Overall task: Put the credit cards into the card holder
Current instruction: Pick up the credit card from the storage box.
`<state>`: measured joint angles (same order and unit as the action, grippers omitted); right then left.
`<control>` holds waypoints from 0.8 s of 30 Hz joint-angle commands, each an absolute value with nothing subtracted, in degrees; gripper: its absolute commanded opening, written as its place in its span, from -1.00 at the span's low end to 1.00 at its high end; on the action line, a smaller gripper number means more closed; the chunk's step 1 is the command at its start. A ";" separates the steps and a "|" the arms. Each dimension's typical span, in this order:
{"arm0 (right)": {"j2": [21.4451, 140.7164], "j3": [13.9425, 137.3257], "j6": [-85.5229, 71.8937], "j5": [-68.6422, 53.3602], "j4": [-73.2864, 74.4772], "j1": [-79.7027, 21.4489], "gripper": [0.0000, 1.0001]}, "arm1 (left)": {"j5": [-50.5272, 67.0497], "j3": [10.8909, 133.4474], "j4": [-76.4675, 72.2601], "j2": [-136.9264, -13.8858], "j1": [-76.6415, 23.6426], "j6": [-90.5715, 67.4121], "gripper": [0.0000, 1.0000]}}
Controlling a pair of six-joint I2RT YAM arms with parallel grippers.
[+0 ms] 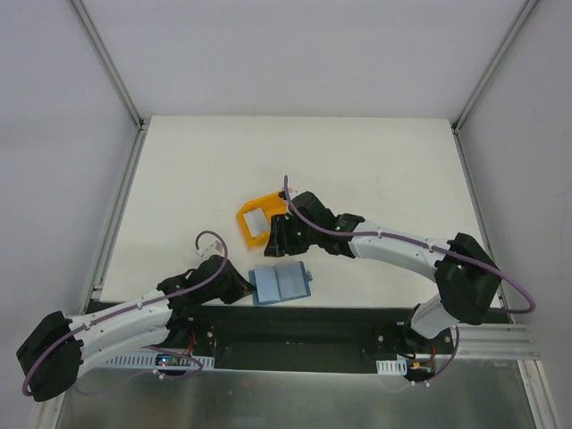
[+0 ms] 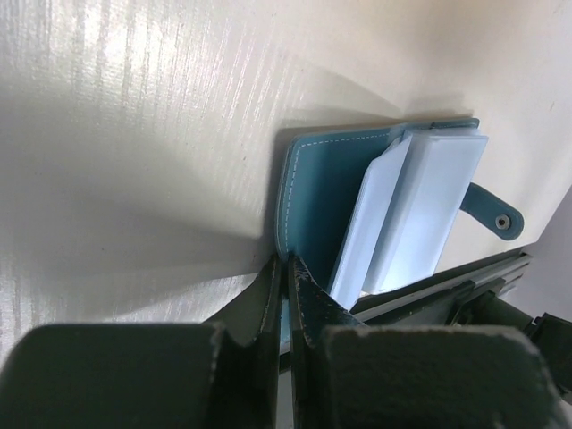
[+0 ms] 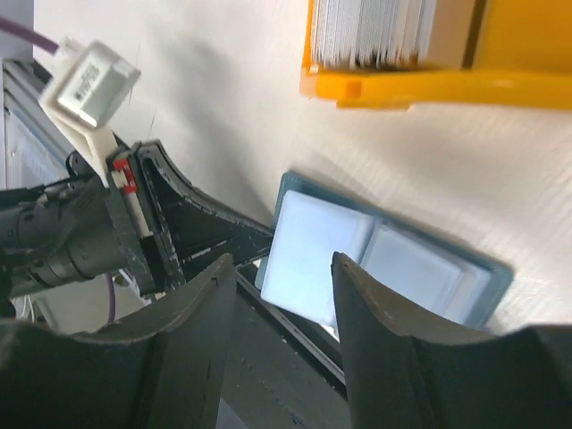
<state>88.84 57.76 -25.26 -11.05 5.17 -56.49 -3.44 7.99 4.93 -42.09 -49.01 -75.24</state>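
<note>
The card holder (image 1: 282, 284), a teal-blue wallet, lies open near the table's front edge with its pale blue pockets up. My left gripper (image 1: 246, 288) is shut on its left edge; the left wrist view shows the jaws (image 2: 288, 261) pinching the teal cover (image 2: 322, 188), with the snap tab (image 2: 497, 214) at the far side. The credit cards (image 1: 256, 220) stand as a pale stack in a yellow bin (image 1: 259, 204). My right gripper (image 1: 273, 243) is open and empty, between bin and wallet. In the right wrist view it (image 3: 281, 261) hangs over the wallet (image 3: 393, 259), below the cards (image 3: 371, 31).
The yellow bin (image 3: 447, 88) sits just behind the wallet. The black rail of the arm mount (image 1: 295, 322) runs along the table's front edge right under the wallet. The left arm's fingers (image 3: 192, 223) lie at the wallet's left side. White walls enclose the table.
</note>
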 commanded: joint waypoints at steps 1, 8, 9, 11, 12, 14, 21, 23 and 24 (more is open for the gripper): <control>89.38 65.55 -18.38 -7.65 10.98 -54.68 0.01 | -4.66 9.84 8.61 -44.56 -48.52 -71.11 -1.00; 97.90 77.33 -13.28 -8.43 17.40 -51.60 0.20 | -4.39 10.81 8.61 -46.41 -48.51 -70.31 -1.00; 99.22 78.56 -13.10 -8.87 17.49 -51.07 0.21 | -4.39 10.81 8.61 -46.23 -48.52 -70.23 -1.00; 101.50 80.50 -13.01 -9.92 17.75 -49.93 0.22 | -4.39 10.64 8.61 -45.71 -48.43 -70.14 -1.00; 102.82 81.55 -12.83 -10.37 17.67 -49.40 0.23 | -4.48 10.55 8.61 -45.44 -48.51 -70.14 -1.00; 105.28 83.92 -12.48 -11.16 18.80 -48.35 0.24 | -4.48 10.37 8.61 -44.83 -48.51 -69.79 -0.94; 111.27 89.29 -11.60 -13.88 20.83 -46.85 0.24 | -4.22 10.02 8.70 -43.24 -48.43 -68.29 -0.86; 112.49 89.91 -11.69 -14.32 21.09 -46.67 0.24 | -4.22 9.84 8.70 -42.98 -48.34 -68.38 -0.83; 112.93 90.17 -11.69 -14.50 21.09 -46.58 0.24 | -4.31 9.67 8.70 -43.07 -48.51 -68.38 -0.83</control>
